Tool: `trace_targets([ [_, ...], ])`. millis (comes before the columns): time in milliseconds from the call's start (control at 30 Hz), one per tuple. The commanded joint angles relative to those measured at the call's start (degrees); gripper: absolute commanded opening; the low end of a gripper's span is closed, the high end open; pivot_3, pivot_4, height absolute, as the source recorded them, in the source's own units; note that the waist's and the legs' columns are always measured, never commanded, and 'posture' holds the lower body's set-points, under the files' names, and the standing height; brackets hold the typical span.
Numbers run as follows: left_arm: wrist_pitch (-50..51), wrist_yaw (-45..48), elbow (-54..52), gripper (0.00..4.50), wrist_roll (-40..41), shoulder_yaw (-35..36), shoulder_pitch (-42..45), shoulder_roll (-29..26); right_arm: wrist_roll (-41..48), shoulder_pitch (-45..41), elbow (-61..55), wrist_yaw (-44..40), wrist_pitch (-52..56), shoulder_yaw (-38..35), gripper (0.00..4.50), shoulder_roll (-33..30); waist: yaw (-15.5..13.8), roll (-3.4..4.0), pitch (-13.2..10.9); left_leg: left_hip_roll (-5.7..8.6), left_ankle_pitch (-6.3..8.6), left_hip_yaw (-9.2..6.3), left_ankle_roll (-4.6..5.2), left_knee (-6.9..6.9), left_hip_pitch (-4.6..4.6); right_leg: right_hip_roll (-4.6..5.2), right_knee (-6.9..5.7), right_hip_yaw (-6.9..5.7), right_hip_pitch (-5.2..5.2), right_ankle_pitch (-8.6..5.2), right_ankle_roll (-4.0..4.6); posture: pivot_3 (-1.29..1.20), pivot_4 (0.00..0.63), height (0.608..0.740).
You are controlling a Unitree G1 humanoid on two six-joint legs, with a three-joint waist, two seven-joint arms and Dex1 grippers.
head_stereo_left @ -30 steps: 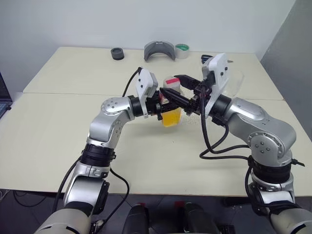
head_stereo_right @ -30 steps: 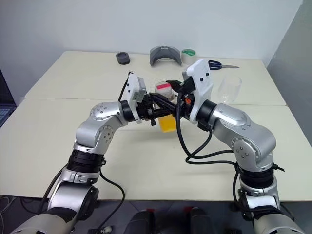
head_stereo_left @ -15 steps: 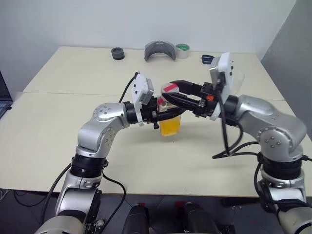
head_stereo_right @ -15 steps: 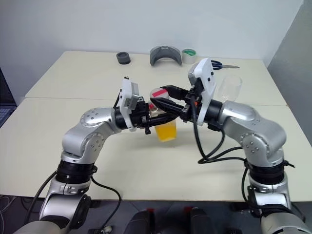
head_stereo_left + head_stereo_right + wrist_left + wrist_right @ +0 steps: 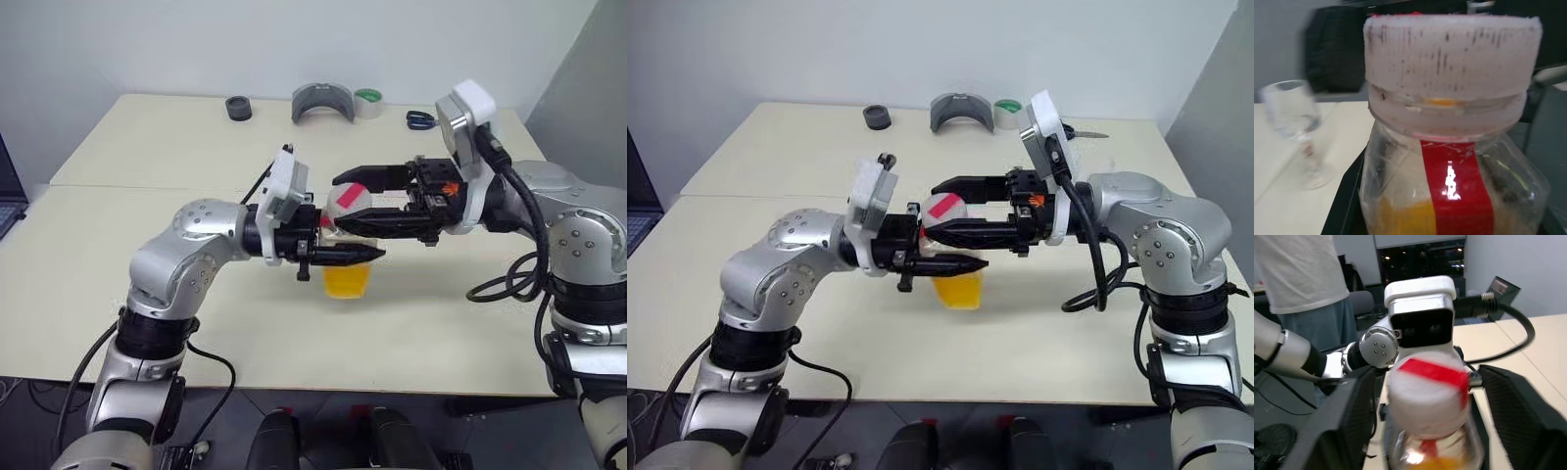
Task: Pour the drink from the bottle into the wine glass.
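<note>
A: At which step is the task judged to be?

B: The opening of the bottle (image 5: 348, 250) is judged to be in hand. The bottle is held above the table (image 5: 147, 245), in front of the robot, by the left gripper (image 5: 338, 257), whose fingers are clenched on its body. The drink (image 5: 348, 281) is seen in the lower part of the bottle. The white cap (image 5: 351, 203), with the red sticker (image 5: 1432, 371) on top, is not yet removed.

A: And the right gripper (image 5: 358, 201)?

B: It is placed level at the cap, one finger on each side. In the right wrist view the fingers (image 5: 1520, 416) are seen spread, with a gap to the cap, so nothing is grasped by it.

A: Where is the wine glass (image 5: 1295, 129)?

B: It is seen in the left wrist view, upright on the table, well apart from the bottle, and it looks empty.

A: What is called for next?

B: Probably the cap must be gripped and twisted off while the bottle is kept steady and upright. Only after that can the bottle be carried to the glass and tilted.
</note>
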State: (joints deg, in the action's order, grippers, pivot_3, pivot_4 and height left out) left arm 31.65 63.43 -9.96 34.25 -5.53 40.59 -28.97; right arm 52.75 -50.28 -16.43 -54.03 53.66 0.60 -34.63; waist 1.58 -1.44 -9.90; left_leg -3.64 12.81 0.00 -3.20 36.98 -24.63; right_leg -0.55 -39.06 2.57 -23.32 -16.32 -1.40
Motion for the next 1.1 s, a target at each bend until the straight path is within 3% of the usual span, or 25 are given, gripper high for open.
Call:
trace_targets([
  [33,-6.95,-2.5,4.23,1.79,-4.66,1.5,0.23,0.73,0.04,2.39,-3.29,2.68,0.08,-4.94,4.47,-3.24,-0.09,-0.01,-0.01,-0.01,0.0,0.0,0.0,0.01,-0.02,0.0,0.02,-0.01,-0.01,0.0,0.0,0.0,0.15,0.74],
  [200,-10.38,-5.7,7.73,1.79,-7.43,1.98,-0.81,2.23,-2.39,7.0,-9.03,12.68,-0.52,-7.2,4.47,-3.43,-0.06,-0.01,-0.01,0.0,0.0,0.02,0.0,-0.02,-0.04,0.01,0.02,0.01,-0.03,0.0,0.0,0.0,0.15,0.74],
  [367,-11.09,-7.88,9.33,1.79,-8.36,2.1,0.18,4.16,-5.46,7.87,-15.78,28.28,0.57,-4.58,4.47,4.9,0.25,0.0,0.0,-0.04,0.0,0.0,0.0,-0.01,-0.03,-0.03,-0.05,0.03,-0.05,0.0,0.0,0.0,0.15,0.74],
  [500,-11.18,-7.9,9.59,1.79,-8.51,1.62,0.83,4.89,-7.58,6.93,-17.33,36.12,1.44,-1.72,4.47,10.74,0.16,0.0,0.0,-0.04,0.0,-0.01,-0.01,0.0,-0.04,-0.04,-0.06,0.02,-0.05,0.0,0.0,0.0,0.15,0.74],
  [1000,-10.97,-7.76,9.02,1.79,-8.34,0.98,1.7,7.17,-11.27,6.17,-14.89,39.97,0.61,1.73,4.47,15.71,0.08,0.0,0.0,-0.03,-0.01,-0.02,0.0,0.0,-0.06,-0.03,-0.04,0.01,-0.05,0.0,0.01,0.0,0.15,0.74],
  [1100,-10.73,-7.94,8.44,1.79,-8.17,1.14,1.31,7.07,-11.55,6.11,-14.86,39.8,0.61,1.33,3.83,16.01,0.07,0.0,0.0,-0.02,-0.01,-0.02,0.0,0.0,-0.07,-0.03,-0.04,0.01,-0.05,0.0,0.01,0.0,0.15,0.74],
])
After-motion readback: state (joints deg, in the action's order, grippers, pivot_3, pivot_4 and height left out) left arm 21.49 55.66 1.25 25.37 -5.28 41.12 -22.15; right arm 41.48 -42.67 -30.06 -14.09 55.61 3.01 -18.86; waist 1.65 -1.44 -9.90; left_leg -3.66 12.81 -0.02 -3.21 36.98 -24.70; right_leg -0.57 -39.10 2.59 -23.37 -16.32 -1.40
